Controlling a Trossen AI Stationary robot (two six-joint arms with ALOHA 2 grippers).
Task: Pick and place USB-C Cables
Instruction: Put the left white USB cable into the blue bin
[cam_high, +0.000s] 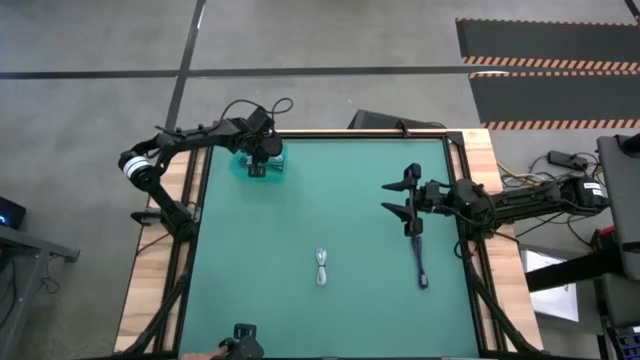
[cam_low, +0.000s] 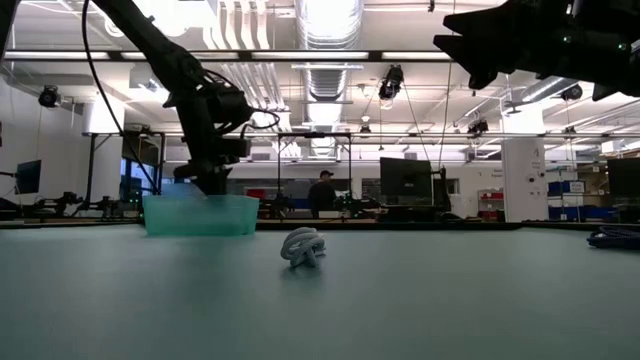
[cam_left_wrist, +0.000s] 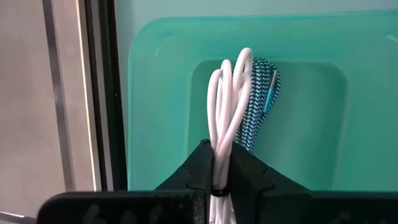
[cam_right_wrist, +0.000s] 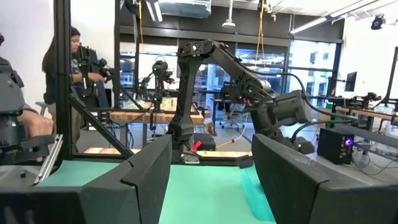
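Between the fingers of the left end effector (cam_left_wrist: 219, 180): one white cable bundle (cam_left_wrist: 227, 106), pinched near its tie, loops standing out ahead of the fingertips. Jaws nearly shut on it.

Directly beneath that end effector: teal bin (cam_left_wrist: 161, 81), at the far left corner of the desk (cam_high: 330, 200). The held bundle hangs over the bin's hollow; from the low view the fingers reach down to about rim level.

Inside the bin, just beside the held white bundle: grey-teal braided cable (cam_left_wrist: 261, 99), lying on the bin floor. Judged as delivered.

Well apart from the left end effector, out on the open desk towards its near middle: second white cable bundle (cam_high: 321, 268), coiled, untouched.

Right end effector (cam_high: 396, 198): hovering above the right half of the desk, fingers spread wide, nothing between them.

Just beyond the right end effector, on the near side: dark cable (cam_high: 419, 258), lying stretched out on the desk, not yet gripped.

Beyond the desk: workshop room, benches, monitors, a person standing in the background.

Status, as judged: one cable in the bin, one held above it and awaiting release, two left on the desk. Roughly halfway. Remaining work appears to be opening the left fingers, then collecting the white coil and the dark cable in turn.
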